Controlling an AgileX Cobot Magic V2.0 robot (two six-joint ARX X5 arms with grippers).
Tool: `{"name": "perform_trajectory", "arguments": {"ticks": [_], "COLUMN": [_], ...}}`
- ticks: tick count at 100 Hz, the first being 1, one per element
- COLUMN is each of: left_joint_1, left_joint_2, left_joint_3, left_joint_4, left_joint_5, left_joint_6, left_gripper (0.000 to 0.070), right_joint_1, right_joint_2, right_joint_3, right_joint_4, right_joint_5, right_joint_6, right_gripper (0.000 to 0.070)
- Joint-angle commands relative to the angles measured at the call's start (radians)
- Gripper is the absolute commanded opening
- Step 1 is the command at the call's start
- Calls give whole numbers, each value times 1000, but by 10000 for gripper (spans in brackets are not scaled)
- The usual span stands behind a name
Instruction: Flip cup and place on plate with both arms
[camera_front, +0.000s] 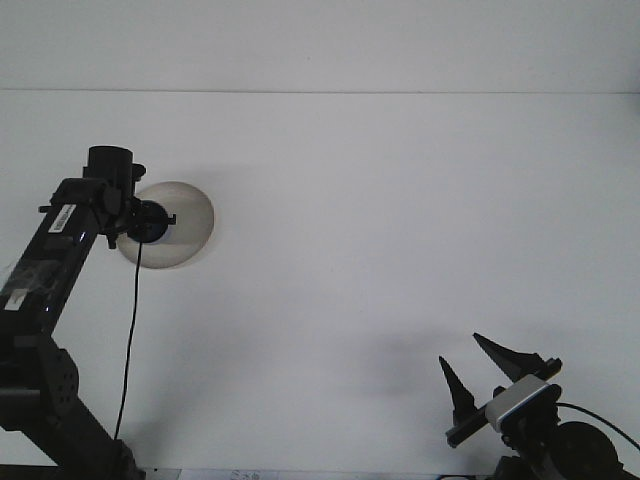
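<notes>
The pale round plate (188, 228) lies at the left of the white table (400, 220). My left gripper (152, 222) hangs over the plate's left part, shut on the dark blue cup (150, 226). The cup shows only as a small dark shape between the fingers, and I cannot tell whether it touches the plate. The left arm (60, 250) covers the plate's left rim. My right gripper (478, 367) stands open at the bottom right, far from the plate, with nothing between its fingers.
A black cable (130, 340) hangs down from the left wrist towards the table's front edge. The table's back edge (400, 92) runs across the top of the view.
</notes>
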Motion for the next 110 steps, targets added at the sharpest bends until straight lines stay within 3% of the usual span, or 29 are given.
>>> {"name": "perform_trajectory", "arguments": {"ticks": [1, 14, 46, 51, 64, 70, 110], "left_joint_1": [-1, -1, -1, -1, -1, -1, -2], "left_joint_2": [25, 43, 84, 84, 84, 84, 66], "left_joint_3": [24, 24, 24, 24, 39, 53, 201], "left_joint_4": [8, 8, 9, 14, 4, -2, -88], "left_joint_5": [22, 106, 109, 109, 109, 109, 109], "left_joint_6": [0, -2, -21, -28, -52, -56, -81], "left_gripper": [9, 9, 26, 86, 449, 547, 549], "right_joint_1": [10, 10, 10, 10, 10, 10, 10], "right_joint_2": [5, 5, 5, 5, 5, 5, 5], "right_joint_3": [1, 1, -2, -2, -2, -3, -3], "right_joint_4": [10, 10, 14, 14, 14, 14, 14], "right_joint_5": [4, 4, 4, 4, 4, 4, 4], "right_joint_6": [-8, -8, -12, -12, -12, -12, -13], "right_gripper": [424, 424, 424, 424, 424, 424, 424]}}
